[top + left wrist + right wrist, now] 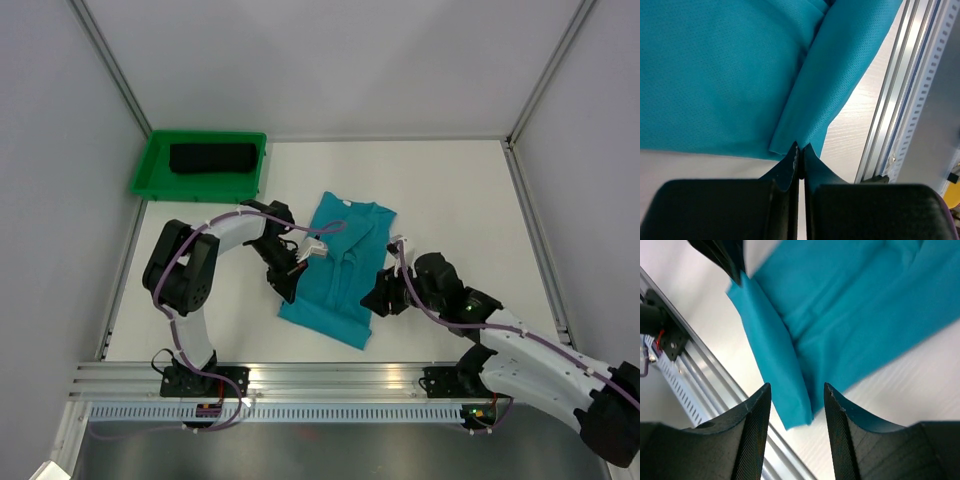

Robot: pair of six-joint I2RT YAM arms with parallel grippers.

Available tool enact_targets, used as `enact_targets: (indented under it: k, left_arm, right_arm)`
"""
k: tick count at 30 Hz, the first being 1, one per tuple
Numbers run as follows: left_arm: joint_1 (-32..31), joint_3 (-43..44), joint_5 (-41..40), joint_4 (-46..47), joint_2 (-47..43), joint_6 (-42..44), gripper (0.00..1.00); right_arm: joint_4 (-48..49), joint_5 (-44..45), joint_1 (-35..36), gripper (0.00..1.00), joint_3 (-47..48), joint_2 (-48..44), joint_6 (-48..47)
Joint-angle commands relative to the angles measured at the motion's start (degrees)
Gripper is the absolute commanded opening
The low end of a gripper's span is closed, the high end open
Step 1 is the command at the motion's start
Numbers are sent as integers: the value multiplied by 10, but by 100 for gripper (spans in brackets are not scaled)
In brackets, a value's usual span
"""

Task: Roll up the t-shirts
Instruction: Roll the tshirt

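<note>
Left pincer is clamped shut on the near-left hem corner of the teal t-shirt, with a small pinch of cloth between the tips. Right pincer is open at the near-right hem corner. Cloth lies in the gap ahead of its fingers but nothing is gripped.

The teal t-shirt lies mid-counter, folded into a long strip, collar at the far end and hem nearest the arms, skewed a bit to the left. The black t-shirt sits already rolled in the green tray at the far-left corner.

Step in hand, as I read it: get both hem corners, then roll away toward the collar.
- Close the right pincer on all folded layers, about as deep as the left bite.
- Keep both pincers level and the hem lightly taut between them so the roll starts straight.
- Turn the hem over tightly. A loose first wrap will likely cone.

Edges and room:
- The hem is near the metal rail at the front edge, so there is little space to pull back.
- Bare counter shows beyond the collar and on the right.
- The tray is well apart from the roll path.
- The left arm is folded close beside the shirt's left edge, so watch that elbow.
</note>
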Motion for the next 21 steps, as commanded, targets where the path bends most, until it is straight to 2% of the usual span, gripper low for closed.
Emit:
enact_targets:
  k: [1, 3, 5, 6, 7, 9, 10, 13, 17, 21]
  left_arm:
    - [4, -1, -1, 30, -7, -57, 2]
    - [4, -9, -14, 47, -8, -73, 2]
    - [4, -15, -24, 56, -8, -88, 2]
    - [4, -18, -29, 58, -8, -103, 2]
    - [4, -21, -29, 60, -9, -110, 2]
    - [4, -39, -30, 69, -17, -138, 2]
    - [4, -48, -30, 85, -23, -149, 2]
    - [2, -93, -21, 110, -51, -174, 2]
    - [8, -102, -33, 123, -74, -186, 2]
    - [9, -93, -32, 123, -53, -196, 2]
  right_arm:
    - [-21, 94, 47, 53, 43, -61, -63]
    - [-27, 165, 93, 52, 37, -73, -82]
    - [-18, 219, 170, 51, 25, -69, -81]
    - [-13, 243, 191, 51, 16, -53, -71]
    - [-6, 306, 234, 50, 14, -41, -43]
    - [7, 353, 288, 50, 13, -12, -5]
    - [36, 381, 294, 50, 10, -8, 42]
    - [82, 413, 297, 50, -20, -29, 83]
    - [47, 524, 297, 51, -48, -101, 171]
    - [46, 505, 297, 57, -71, -164, 182]
